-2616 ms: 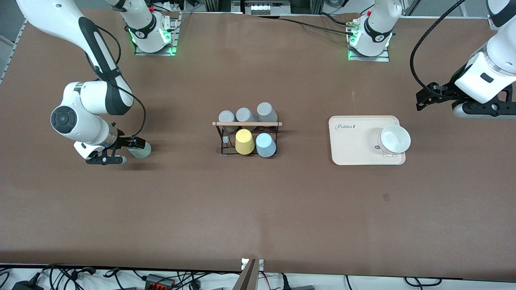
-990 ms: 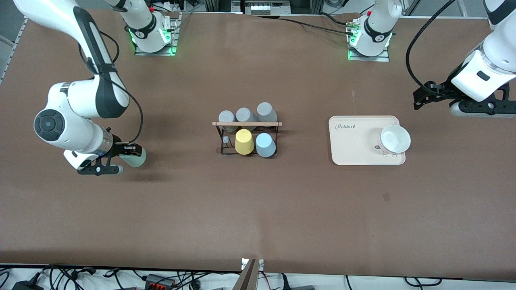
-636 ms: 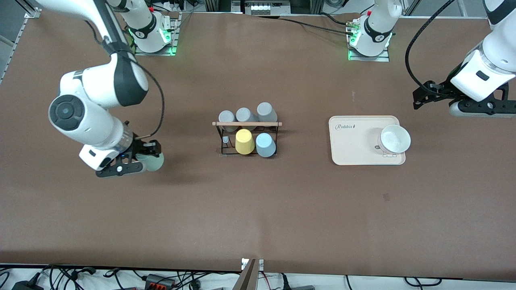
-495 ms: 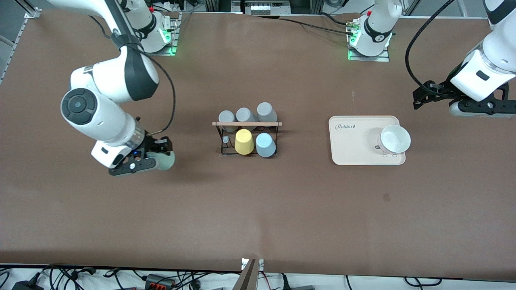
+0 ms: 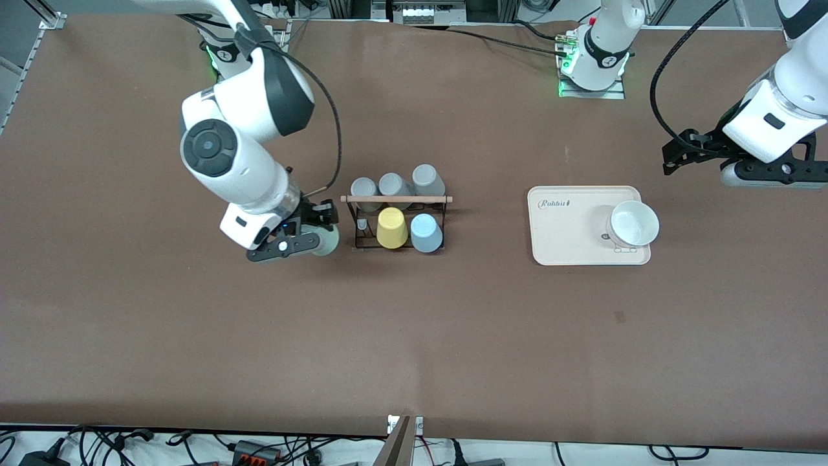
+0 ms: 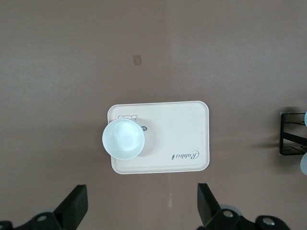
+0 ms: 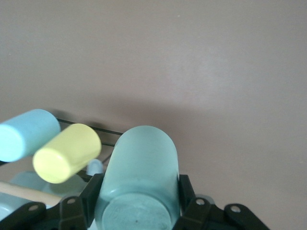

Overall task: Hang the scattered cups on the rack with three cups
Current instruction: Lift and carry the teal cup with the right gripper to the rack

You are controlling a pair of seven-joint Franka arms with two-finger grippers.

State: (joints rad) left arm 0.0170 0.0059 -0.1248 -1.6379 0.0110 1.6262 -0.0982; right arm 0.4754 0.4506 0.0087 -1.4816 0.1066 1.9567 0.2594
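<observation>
My right gripper (image 5: 317, 233) is shut on the pale mint green cup (image 5: 326, 242), held in the air just beside the rack (image 5: 396, 199) at the right arm's end; in the right wrist view the cup (image 7: 139, 182) sits between the fingers. The black wire rack has a wooden rod on top. A light blue cup (image 5: 426, 233) and a yellow cup (image 5: 392, 228) hang on its pegs nearer the front camera, three grey cups (image 5: 394, 184) on the farther pegs. My left gripper (image 5: 695, 155) is open and waits over the table near the tray.
A cream tray (image 5: 569, 226) with a white bowl (image 5: 634, 223) lies toward the left arm's end; both show in the left wrist view, the tray (image 6: 182, 143) and the bowl (image 6: 123, 139). Cables run along the table's front edge.
My right arm has carried the mint green cup from the right arm's end of the table across to just beside the rack. The left arm has barely moved.
</observation>
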